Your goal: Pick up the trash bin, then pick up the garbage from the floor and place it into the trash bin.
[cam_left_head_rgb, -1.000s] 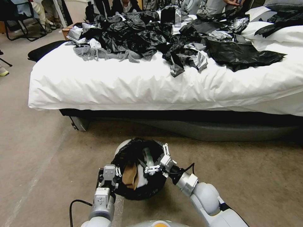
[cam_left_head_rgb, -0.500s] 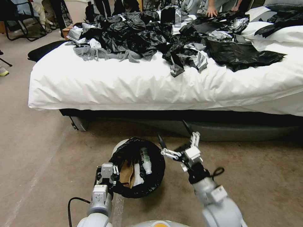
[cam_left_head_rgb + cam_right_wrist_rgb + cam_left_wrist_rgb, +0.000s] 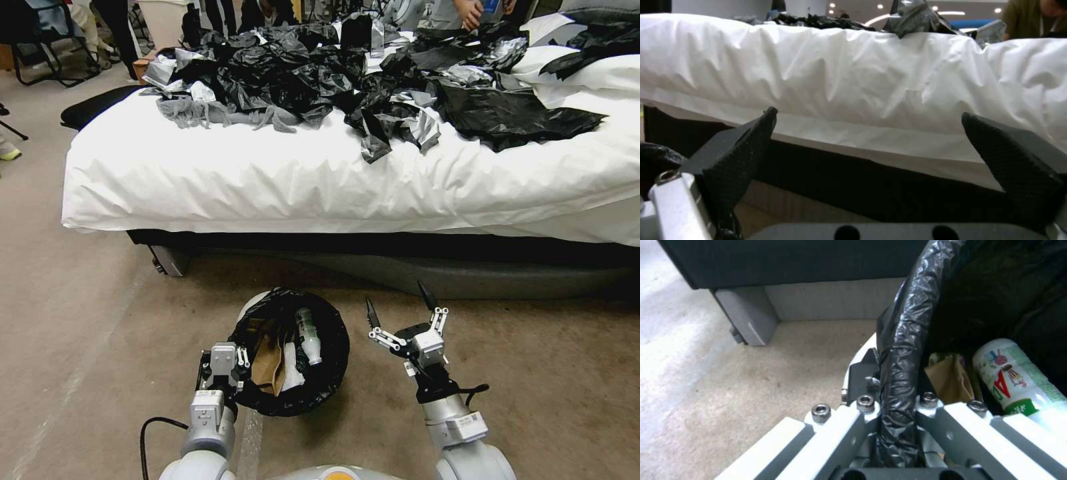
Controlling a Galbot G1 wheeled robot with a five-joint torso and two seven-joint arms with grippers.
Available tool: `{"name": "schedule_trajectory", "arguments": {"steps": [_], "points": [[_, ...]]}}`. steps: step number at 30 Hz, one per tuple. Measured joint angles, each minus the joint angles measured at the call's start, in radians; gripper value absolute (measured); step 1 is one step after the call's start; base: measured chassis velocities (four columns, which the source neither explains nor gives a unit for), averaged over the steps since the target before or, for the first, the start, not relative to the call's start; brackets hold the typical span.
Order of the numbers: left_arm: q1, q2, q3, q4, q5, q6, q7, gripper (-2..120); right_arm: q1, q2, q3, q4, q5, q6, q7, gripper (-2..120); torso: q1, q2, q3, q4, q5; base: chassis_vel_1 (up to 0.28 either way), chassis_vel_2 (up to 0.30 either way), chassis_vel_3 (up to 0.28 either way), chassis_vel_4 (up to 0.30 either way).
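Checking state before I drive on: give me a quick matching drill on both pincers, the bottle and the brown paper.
Things:
1 left pincer
2 right pincer
3 bottle
4 brown paper scrap

States:
A open, empty, beside the trash bin
B in the bin, green label
C clamped on the bin's lined rim
D in the bin, next to the bottle

Pairs: 1-C, 2-A, 3-B, 4-D

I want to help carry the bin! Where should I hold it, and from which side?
Hold the trash bin by its top rim, coming from the side, with one finger inside and one outside. The round body looks too wide to pinch, but the rim with the black bag folded over it is thin. The left gripper is shut on the rim that way; the right gripper is open beside the bin.
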Motion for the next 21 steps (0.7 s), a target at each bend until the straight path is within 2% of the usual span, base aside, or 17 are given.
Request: {"name": "schedule_trajectory", "arguments": {"steps": [10,21], "points": [[0.0,0.0,-0.006,-0.003,-0.001,0.0,0.0,0,0.02,0.0,0.018,-0.003,0.009,-0.001,0.007,100,0.0,0.0,0.0,0.0001,0.0,0.054,0.046,0.046,0.053],[-0.011,-0.001,-0.01,-0.003,-0.009,0.0,-0.001,0,0.044,0.001,0.051,0.004,0.021,-0.009,-0.005,100,0.0,0.0,0.0,0.0,0.0,0.096,0.104,0.098,0.099]]}}
